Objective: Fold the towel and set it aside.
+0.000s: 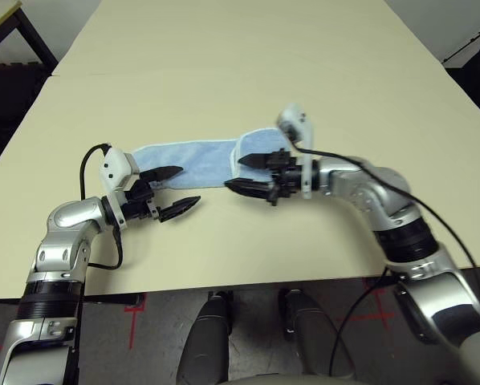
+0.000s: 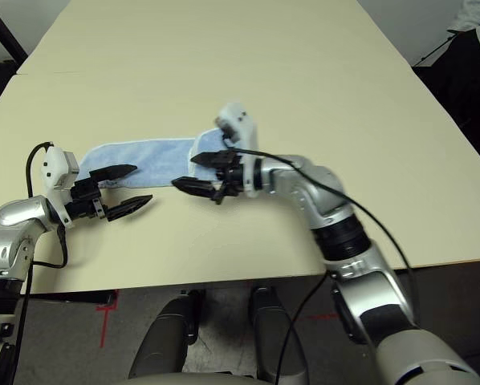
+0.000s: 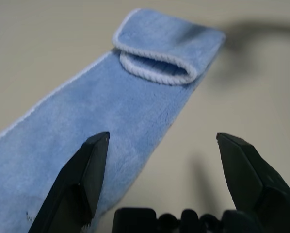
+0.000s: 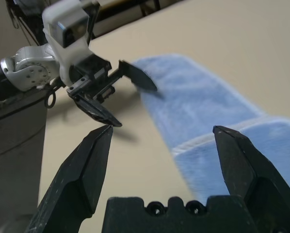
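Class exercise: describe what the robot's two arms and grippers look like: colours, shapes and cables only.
Both arms are silver metal with black ringed bands near the elbows. The left gripper and the right gripper each have two black, pointed jaws on a black base. A white boxy camera housing sits on each wrist, and a thin black cable loops along each arm.

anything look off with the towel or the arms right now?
Nothing damaged. The towel lies as a long strip on the table, only its right end flapped over. Both the left gripper and right gripper are open, holding nothing.
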You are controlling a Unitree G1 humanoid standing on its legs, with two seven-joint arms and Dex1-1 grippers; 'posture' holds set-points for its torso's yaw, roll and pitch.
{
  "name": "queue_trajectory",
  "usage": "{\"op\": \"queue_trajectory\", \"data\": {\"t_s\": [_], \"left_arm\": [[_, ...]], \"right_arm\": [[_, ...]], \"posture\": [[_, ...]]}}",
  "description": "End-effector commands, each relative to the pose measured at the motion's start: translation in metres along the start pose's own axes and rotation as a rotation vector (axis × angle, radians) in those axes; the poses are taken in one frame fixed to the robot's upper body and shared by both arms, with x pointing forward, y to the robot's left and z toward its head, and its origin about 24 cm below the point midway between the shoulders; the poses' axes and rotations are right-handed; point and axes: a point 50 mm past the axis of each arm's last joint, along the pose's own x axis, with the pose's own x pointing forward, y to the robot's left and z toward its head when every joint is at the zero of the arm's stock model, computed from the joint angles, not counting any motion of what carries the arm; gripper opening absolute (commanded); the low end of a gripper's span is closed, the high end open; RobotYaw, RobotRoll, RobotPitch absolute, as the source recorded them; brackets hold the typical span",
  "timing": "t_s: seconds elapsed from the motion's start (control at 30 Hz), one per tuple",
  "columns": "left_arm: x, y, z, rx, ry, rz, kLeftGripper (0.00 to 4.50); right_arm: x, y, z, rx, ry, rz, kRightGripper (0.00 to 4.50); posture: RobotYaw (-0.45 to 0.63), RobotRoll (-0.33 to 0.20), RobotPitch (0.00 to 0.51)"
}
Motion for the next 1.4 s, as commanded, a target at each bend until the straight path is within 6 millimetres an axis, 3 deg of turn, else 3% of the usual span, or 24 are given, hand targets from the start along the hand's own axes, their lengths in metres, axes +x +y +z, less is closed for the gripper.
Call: {"op": "queue_trajectory", "data": {"t_s": [0.03,0.17,0.4,0.7,0.87,1.03,1.23,1.4], "left_arm": [[-0.003,-0.002,-0.003,-0.028,0.012,0.024,4.5],[-0.007,-0.001,-0.003,-0.055,-0.017,0.112,4.5],[-0.012,0.008,0.003,-0.12,-0.006,0.277,4.5],[-0.036,0.018,0.022,-0.255,0.126,0.325,4.5],[-0.053,0.016,0.032,-0.403,0.297,0.329,4.5],[-0.065,0.024,0.039,-0.583,0.329,0.428,4.5],[-0.079,0.024,0.034,-0.898,0.279,0.499,4.5],[-0.085,0.021,0.026,-1.018,0.256,0.539,4.5]], "right_arm": [[-0.034,-0.021,-0.007,-0.132,-0.059,0.0,4.48],[-0.059,-0.035,-0.027,-0.265,0.022,0.035,4.48],[-0.078,-0.04,-0.044,-0.415,0.141,0.151,4.48],[-0.081,-0.044,-0.045,-0.45,0.167,0.161,4.48],[-0.074,-0.044,-0.043,-0.396,0.09,0.142,4.48],[-0.07,-0.043,-0.04,-0.386,0.063,0.144,4.48],[-0.064,-0.04,-0.038,-0.385,0.045,0.155,4.48],[-0.064,-0.04,-0.036,-0.385,0.044,0.151,4.48]], "posture": [[-0.02,0.0,0.178],[-0.01,0.0,0.177],[0.02,0.0,0.178],[0.04,0.0,0.183],[0.04,0.0,0.186],[0.05,0.0,0.183],[0.05,0.0,0.183],[0.05,0.0,0.184]]}}
